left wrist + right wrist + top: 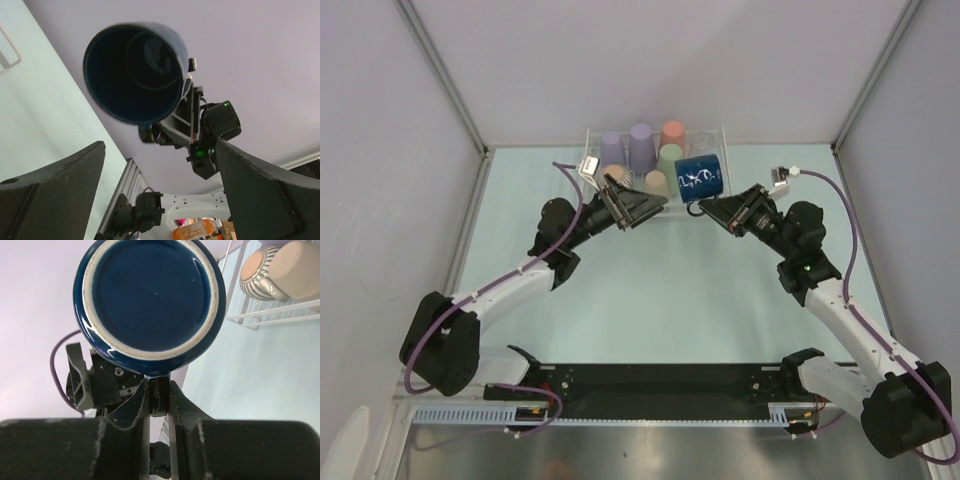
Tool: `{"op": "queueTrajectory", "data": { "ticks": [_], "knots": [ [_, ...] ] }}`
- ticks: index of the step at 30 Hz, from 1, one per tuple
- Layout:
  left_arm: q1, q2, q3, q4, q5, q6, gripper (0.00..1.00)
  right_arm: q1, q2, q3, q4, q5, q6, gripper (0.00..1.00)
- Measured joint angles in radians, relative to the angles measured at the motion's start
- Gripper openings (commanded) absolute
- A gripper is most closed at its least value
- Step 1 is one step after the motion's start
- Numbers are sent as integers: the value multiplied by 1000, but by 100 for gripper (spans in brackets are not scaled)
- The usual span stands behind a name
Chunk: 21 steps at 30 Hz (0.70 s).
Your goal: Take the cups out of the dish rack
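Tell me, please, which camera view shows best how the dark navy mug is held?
The right wrist view: the right hand is shut on the handle of the dark navy mug, under its base. The top external view shows it small, on its side; the left wrist view shows mainly its open mouth.

I record white link shells and black joint housings on my left arm (510, 285) and right arm (850, 325). A purple cable (582, 195) follows each. My left gripper (650, 212) and right gripper (706, 207) are matte black, the fingers (125, 412) scuffed grey. A green light (807, 267) shows on the right arm. The base plate (660, 380) is black.
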Motion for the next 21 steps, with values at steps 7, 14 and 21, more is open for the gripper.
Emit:
{"op": "queueTrajectory", "data": {
  "ticks": [7, 14, 21],
  "knots": [
    [-1, 33, 109, -23, 0, 18, 95, 53, 0, -5, 0, 8, -2, 0],
    [-3, 66, 123, -26, -1, 25, 93, 95, 0, -7, -1, 10, -8, 0],
    [-14, 98, 149, -31, 0, 26, 68, 149, 22, -24, 11, 11, -13, 0]
  ]
}}
